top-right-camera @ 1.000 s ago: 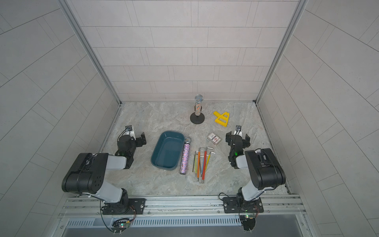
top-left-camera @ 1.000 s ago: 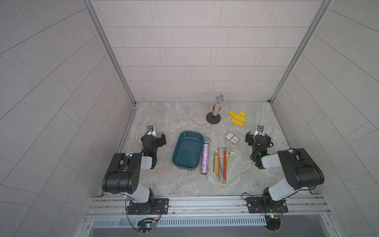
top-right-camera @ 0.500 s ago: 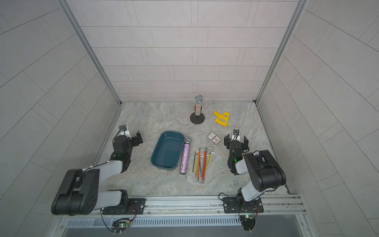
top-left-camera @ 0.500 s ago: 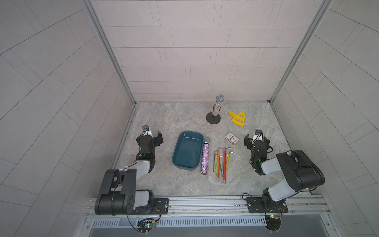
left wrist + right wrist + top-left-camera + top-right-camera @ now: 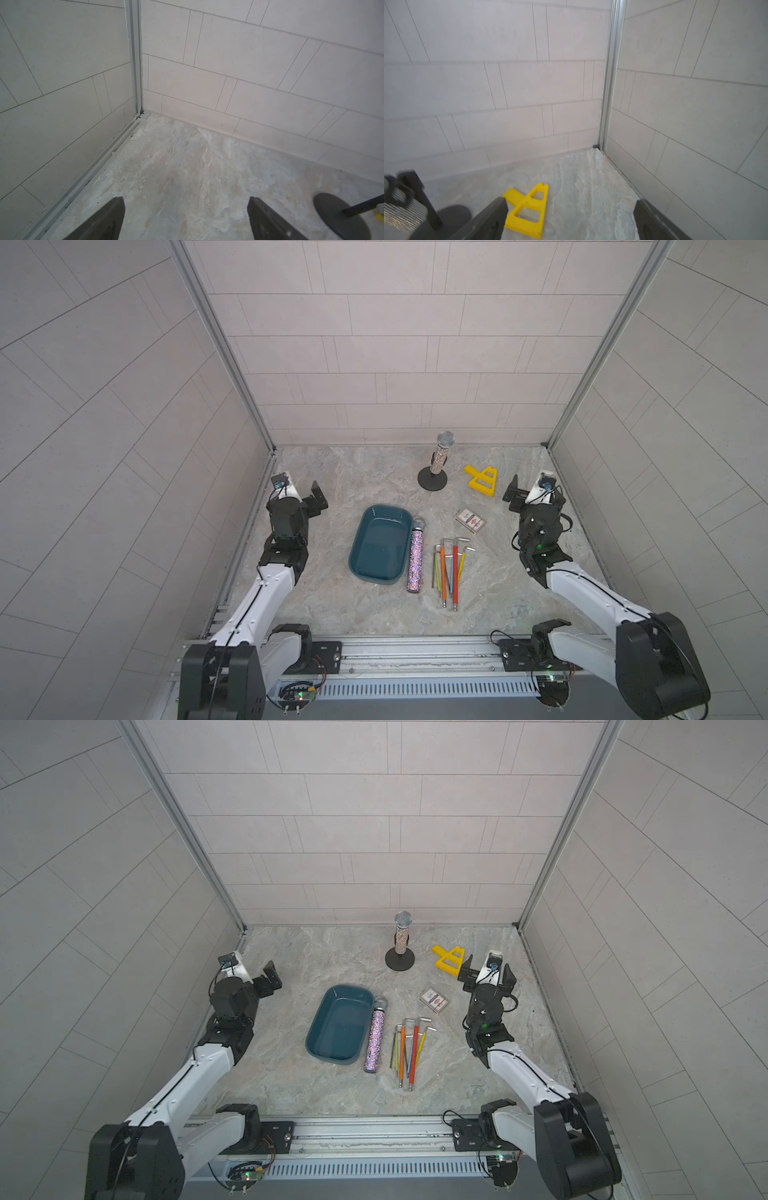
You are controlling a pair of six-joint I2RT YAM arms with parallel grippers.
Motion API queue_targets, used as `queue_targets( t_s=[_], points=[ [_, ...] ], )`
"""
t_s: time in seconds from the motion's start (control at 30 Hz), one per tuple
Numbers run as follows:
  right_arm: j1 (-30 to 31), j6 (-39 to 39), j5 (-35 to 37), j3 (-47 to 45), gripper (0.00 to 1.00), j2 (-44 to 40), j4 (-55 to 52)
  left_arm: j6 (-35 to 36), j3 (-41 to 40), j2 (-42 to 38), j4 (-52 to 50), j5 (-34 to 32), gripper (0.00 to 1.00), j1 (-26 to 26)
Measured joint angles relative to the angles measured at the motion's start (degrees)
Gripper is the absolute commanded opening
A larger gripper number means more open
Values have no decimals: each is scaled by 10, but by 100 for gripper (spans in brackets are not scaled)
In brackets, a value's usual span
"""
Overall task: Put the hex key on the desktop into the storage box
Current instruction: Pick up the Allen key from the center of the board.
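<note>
Grey marbled desktop (image 5: 332, 472) enclosed by pale tiled walls (image 5: 395, 344). Left to right: left gripper (image 5: 300, 488), jaws spread, empty; shallow dark teal plastic storage box (image 5: 379, 544); glittery microphone (image 5: 416, 556) touching its side; coloured L-shaped hex keys (image 5: 449, 568) lying on the desktop, outside the box; right gripper (image 5: 532, 488), jaws spread, empty.

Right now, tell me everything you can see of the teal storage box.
The storage box is a shallow dark teal tub, plastic-looking, rectangular with rounded corners. It sits open and empty on the marbled desktop. The lying glittery microphone rests along one long side, seemingly touching it.
</note>
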Motion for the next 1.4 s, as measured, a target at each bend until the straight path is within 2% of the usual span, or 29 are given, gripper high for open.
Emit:
queue_targets(
  t_s=[0.07, 0.1, 0.17, 0.3, 0.43, 0.57, 0.77, 0.87, 0.97, 1.1, 1.4],
  points=[
    [0, 69, -27, 103, 100, -10, -98, -54, 60, -5, -52, 33, 100, 0],
    [-3, 126, -40, 157, 100, -14, -150, -88, 68, -13, -47, 56, 100, 1],
    [-13, 210, -80, 199, 93, -28, -203, -167, 46, -34, -19, 93, 100, 7],
    [-50, 314, -166, 186, 91, -47, -286, -266, 26, -9, -29, 168, 100, 17],
    [-50, 348, -204, 187, 83, -23, -399, -286, 37, 23, -96, 209, 100, 13],
    [-41, 354, -221, 211, 77, -7, -522, -273, 54, 15, -182, 223, 100, 3],
    [-4, 332, -228, 304, 70, 33, -654, -210, 128, 41, -333, 219, 100, -30],
    [22, 317, -231, 325, 69, 51, -708, -175, 169, 66, -407, 202, 100, -64],
    [53, 302, -231, 328, 67, 58, -757, -136, 202, 81, -468, 168, 99, -121],
    [90, 286, -229, 327, 63, 57, -813, -102, 207, 62, -513, 144, 97, -168],
    [143, 283, -223, 254, 54, 24, -872, -81, 177, -26, -549, 142, 88, -169]
  ],
)
